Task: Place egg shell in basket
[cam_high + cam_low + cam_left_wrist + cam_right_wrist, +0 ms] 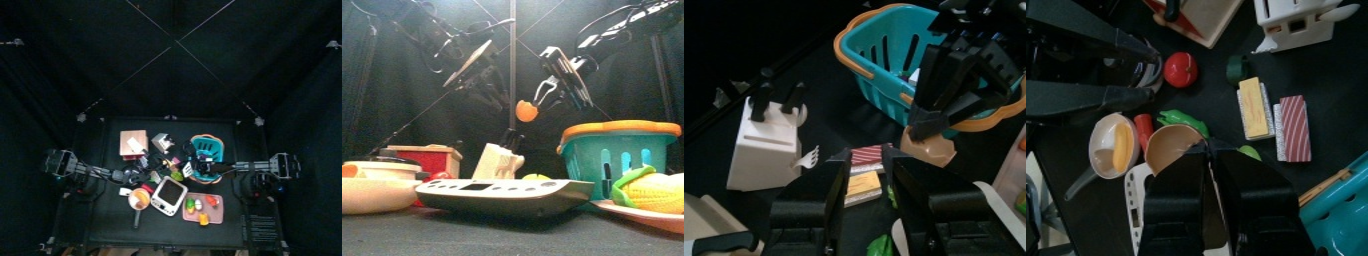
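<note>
Tan egg shell (527,111) in right tool (537,100)

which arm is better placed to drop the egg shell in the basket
Right. The right pincer already holds the egg shell in the air beside the teal basket. The left pincer is open and holds nothing.

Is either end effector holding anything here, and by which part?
The right end effector holds the egg shell pinched at its rim, in the air. The left end effector holds nothing.

Glossy teal plastic basket (898,55) with orange rim, smooth tan egg shell (931,148), matt white plastic knife block (762,150)
</note>
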